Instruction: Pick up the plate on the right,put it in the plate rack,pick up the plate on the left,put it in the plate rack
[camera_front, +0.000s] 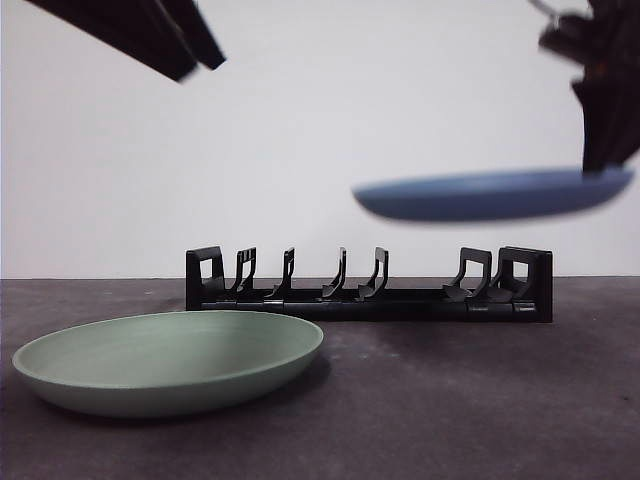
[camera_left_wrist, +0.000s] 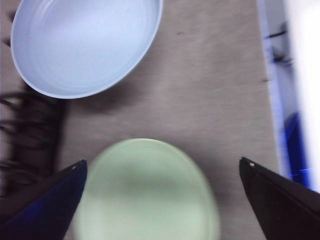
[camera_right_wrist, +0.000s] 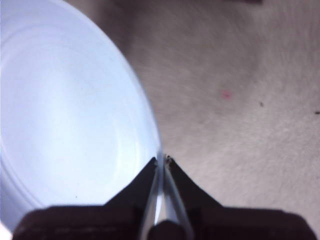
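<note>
Plates first: the pale green plate (camera_front: 168, 360) lies flat on the dark desk (camera_front: 450, 400) at the near left, in front of the left end of the plate rack and apart from it. High above it, at the top left of the front view, hangs the left tool (camera_left_wrist: 160, 200); its wrist view shows the two jaws spread wide with nothing between them, the green plate (camera_left_wrist: 147, 192) below the gap. Farther back, about mid-desk, stands the plate rack (camera_front: 370, 286), long, low and black, with its upright curved prongs bare. Above the rack's right half the blue plate (camera_front: 490, 193) hangs in the air, roughly level and somewhat blurred, clear of the prongs. At the far right the right tool (camera_right_wrist: 162, 159) comes down from the top corner, its jaws pinched tight on the blue plate's rim (camera_right_wrist: 75, 120), one jaw on each face of the edge.
</note>
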